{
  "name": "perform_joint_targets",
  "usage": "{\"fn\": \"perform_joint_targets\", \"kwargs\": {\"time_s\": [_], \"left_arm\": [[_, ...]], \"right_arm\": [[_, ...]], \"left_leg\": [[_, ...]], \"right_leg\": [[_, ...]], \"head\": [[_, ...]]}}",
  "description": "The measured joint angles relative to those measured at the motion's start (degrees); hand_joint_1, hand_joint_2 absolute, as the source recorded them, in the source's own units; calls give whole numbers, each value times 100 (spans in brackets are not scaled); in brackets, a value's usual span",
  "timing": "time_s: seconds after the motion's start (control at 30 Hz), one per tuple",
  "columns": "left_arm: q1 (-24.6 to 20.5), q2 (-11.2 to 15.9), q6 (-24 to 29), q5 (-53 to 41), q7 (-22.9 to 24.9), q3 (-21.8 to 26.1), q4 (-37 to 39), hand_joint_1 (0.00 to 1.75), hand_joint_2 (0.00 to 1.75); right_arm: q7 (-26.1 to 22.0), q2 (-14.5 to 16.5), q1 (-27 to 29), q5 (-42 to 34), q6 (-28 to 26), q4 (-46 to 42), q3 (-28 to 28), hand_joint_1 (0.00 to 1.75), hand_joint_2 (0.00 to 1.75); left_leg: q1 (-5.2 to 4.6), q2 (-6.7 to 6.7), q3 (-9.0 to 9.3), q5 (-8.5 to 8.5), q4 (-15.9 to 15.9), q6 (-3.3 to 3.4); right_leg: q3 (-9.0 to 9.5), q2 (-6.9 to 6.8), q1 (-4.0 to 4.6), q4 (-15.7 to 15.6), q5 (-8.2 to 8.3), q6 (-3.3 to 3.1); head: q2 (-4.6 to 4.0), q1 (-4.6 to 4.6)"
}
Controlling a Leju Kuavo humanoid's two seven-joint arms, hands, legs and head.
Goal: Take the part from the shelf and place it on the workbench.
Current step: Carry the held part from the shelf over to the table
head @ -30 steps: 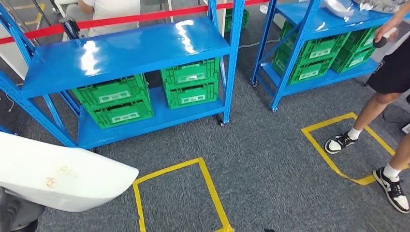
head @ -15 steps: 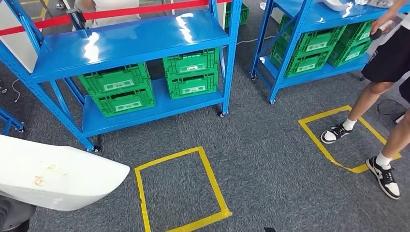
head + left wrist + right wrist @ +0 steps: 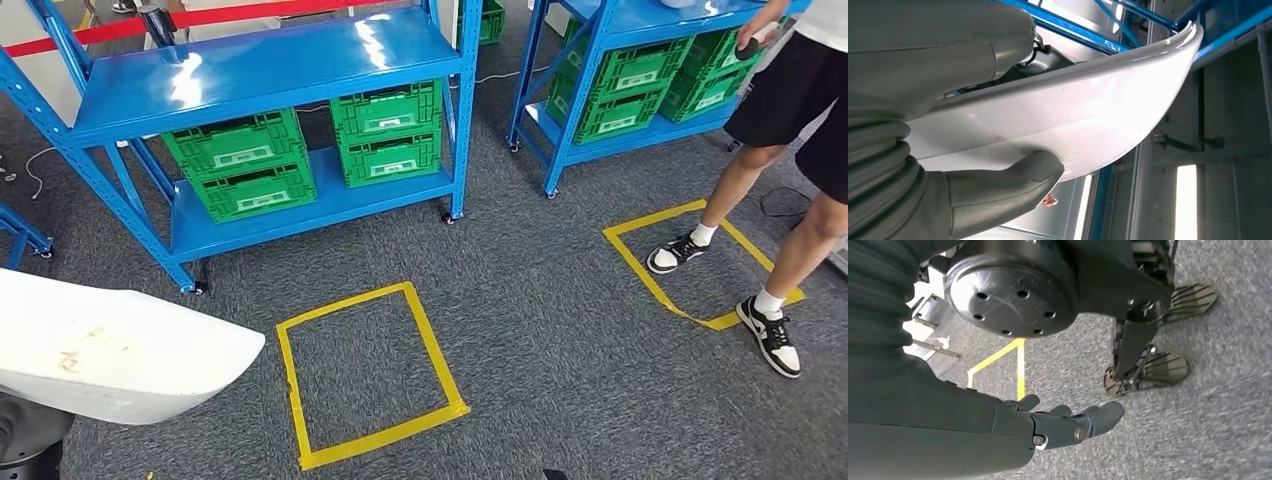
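Part (image 3: 1088, 107), white and curved, gripped in left hand (image 3: 998, 185), thumb pressed against its underside; seen low at left edge in head view (image 3: 110, 350), above grey carpet (image 3: 560, 330). Right hand (image 3: 1068, 425) hanging over the floor, holding nothing, fingers loosely extended. Blue shelf (image 3: 260, 70) with green crates (image 3: 245, 170) ahead; person (image 3: 790, 120) at right

I see grey carpet floor (image 3: 560, 300) marked with yellow tape squares (image 3: 365, 375), two blue metal shelving racks (image 3: 260, 70) holding green crates (image 3: 240, 165), and glare shining on the shelf tops.
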Motion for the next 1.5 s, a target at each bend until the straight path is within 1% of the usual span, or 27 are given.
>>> {"fn": "perform_joint_targets", "kwargs": {"time_s": [0.03, 0.07, 0.17, 0.2, 0.27, 0.3, 0.33, 0.37, 0.43, 0.5, 0.57, 0.63, 0.7, 0.73, 0.8, 0.83, 0.9, 0.97, 1.07, 1.13, 1.2, 1.23, 1.27, 1.3, 1.37, 1.43, 1.5], "left_arm": [[-2, 6, 2, 1, 1, -1, 5, 175, 175], [-4, 16, 8, 1, 5, 0, 13, 175, 175], [-18, 43, 31, -2, 19, 2, 51, 175, 175], [-22, 54, 35, -2, 21, 2, 73, 175, 175], [-31, 78, 37, 0, 27, 2, 118, 175, 175], [-48, 88, 36, 5, 42, 1, 147, 175, 175], [-80, 91, 36, 11, 67, -1, 173, 175, 175], [-134, 91, 38, 16, 98, -6, 205, 175, 175], [-274, 87, 47, 9, 149, -28, 272, 175, 175], [-394, 79, 61, -11, 171, -65, 336, 175, 175], [-505, 62, 85, -22, 190, -129, 418, 175, 175], [-612, 43, 104, -39, 201, -212, 502, 175, 175], [-660, 33, 108, -72, 191, -274, 555, 175, 175], [-662, 30, 108, -83, 184, -292, 572, 175, 175], [-636, 18, 109, -99, 175, -306, 585, 175, 175], [-586, 10, 111, -137, 162, -306, 556, 175, 175], [-376, -8, 105, -280, 115, -297, 392, 175, 175], [-102, -27, 85, -389, 67, -275, 190, 175, 175], [223, -60, 68, -384, 37, -203, 5, 175, 175], [357, -66, 70, -359, 58, -152, -91, 175, 175], [436, -72, 79, -343, 85, -131, -152, 175, 175], [467, -75, 82, -342, 92, -122, -172, 175, 175], [493, -78, 85, -341, 96, -114, -186, 175, 175], [510, -79, 86, -340, 100, -106, -199, 175, 175], [520, -82, 87, -342, 107, -97, -232, 175, 175], [525, -86, 97, -387, 109, -94, -291, 175, 175], [566, -107, 87, -448, 54, -76, -363, 175, 175]], "right_arm": [[10, 4, 4, 4, -1, 1, -3, 0, 175], [23, 7, 8, 14, -2, 2, -5, 0, 175], [47, 5, 5, 34, -3, 3, -10, 0, 175], [56, 4, 0, 28, -2, 3, -16, 0, 175], [91, 4, -6, 18, -4, 3, -30, 0, 175], [122, 4, -7, 19, -9, 3, -34, 0, 175], [159, 4, -8, 29, -15, 3, -36, 0, 175], [192, 3, -12, 40, -20, 3, -36, 0, 175], [198, 1, -24, 37, -12, 1, -41, 0, 175], [169, 0, -30, 10, -4, -1, -62, 0, 175], [195, 0, -18, 13, -7, 0, -81, 0, 175], [196, 1, -4, 28, -5, 1, -86, 0, 175], [146, 2, -7, 46, 6, 1, -88, 0, 175], [132, 2, -10, 68, 10, 1, -88, 0, 175], [145, -4, -10, 142, 29, 1, -88, 0, 175], [157, -13, -9, 199, 54, 1, -87, 0, 175], [178, -45, -9, 329, 118, 0, -72, 0, 175], [156, -82, -4, 420, 163, -1, -42, 0, 175], [54, -121, 20, 473, 232, -1, -21, 0, 175], [83, -150, 21, 561, 273, -1, 17, 0, 175], [129, -179, 18, 641, 299, -1, 65, 0, 175], [136, -186, 19, 657, 309, -1, 82, 0, 175], [138, -192, 19, 664, 314, -1, 96, 0, 175], [141, -195, 18, 666, 318, -1, 109, 0, 175], [145, -197, 13, 668, 321, -1, 138, 0, 175], [120, -197, 7, 672, 332, -1, 160, 0, 175], [50, -197, 7, 678, 378, -1, 170, 0, 175]], "left_leg": [[7, -10, -32, -48, 24, -36], [13, -23, -82, -206, 125, -69], [37, -48, -256, -1039, 887, -143], [41, -49, -286, -1231, 1240, -162], [44, -50, -207, -1223, 1662, -183], [46, -50, -51, -1072, 1647, -186], [50, -50, 197, -890, 1388, -182], [52, -53, 506, -830, 980, -177], [32, -71, 1027, -973, 178, -127], [-2, -82, 1151, -1094, -133, -22], [1, -61, 1044, -996, -136, 103], [14, -39, 904, -854, -141, 202], [4, -28, 747, -711, -132, 236], [-1, -23, 658, -638, -121, 235], [-8, -20, 460, -504, -81, 220], [-9, -19, 362, -447, -54, 208], [-16, -9, 222, -362, 5, 168], [-25, 13, 164, -281, 31, 109], [-17, 9, 116, -195, 22, 2], [-3, -27, -1, -543, 284, -61], [16, -48, -153, -1128, 920, -111], [22, -49, -189, -1290, 1254, -130], [25, -50, -174, -1309, 1487, -140], [27, -50, -87, -1200, 1559, -142], [27, -50, 373, -897, 1140, -123], [10, -48, 990, -954, 303, -76], [-16, -46, 1257, -1136, -184, 1]], "right_leg": [[-47, -11, -10, -8, 64, -39], [-108, -24, -22, -21, 137, -79], [-328, -46, -29, -23, 332, -145], [-427, -48, -26, -8, 405, -145], [-656, -55, -26, 44, 555, -131], [-781, -59, -29, 81, 632, -115], [-883, -61, -33, 116, 689, -96], [-970, -63, -33, 152, 742, -69], [-1081, -63, -24, 204, 848, -7], [-1123, -60, -19, 193, 971, 60], [-1167, -44, -39, 209, 963, 135], [-1298, -20, -58, 559, 521, 202], [-1473, -9, -60, 1271, -71, 238], [-1511, -8, -60, 1595, -198, 244], [-1353, -7, -57, 1787, -47, 230], [-1122, -3, -52, 1586, 111, 208], [-467, 21, -32, 781, 184, 136], [-45, 40, -3, 161, 44, 73], [-78, 14, -6, 6, 108, -26], [-209, -25, -29, -21, 240, -108], [-373, -52, -27, -13, 372, -143], [-470, -60, -24, -1, 444, -142], [-569, -66, -21, 17, 516, -137], [-675, -73, -21, 41, 586, -128], [-875, -82, -22, 103, 716, -101], [-1023, -80, -6, 163, 815, -52], [-1077, -84, -4, 173, 905, 18]], "head": [[0, -3], [0, -9], [0, -26], [0, -26], [0, -26], [0, -26], [0, -26], [0, -27], [0, -25], [0, -23], [0, -24], [0, -17], [0, -11], [0, -11], [0, -11], [0, -10], [0, -10], [0, -11], [0, -11], [-1, -21], [-1, -27], [-1, -27], [-1, -26], [-1, -26], [0, -26], [0, -27], [0, -29]]}}
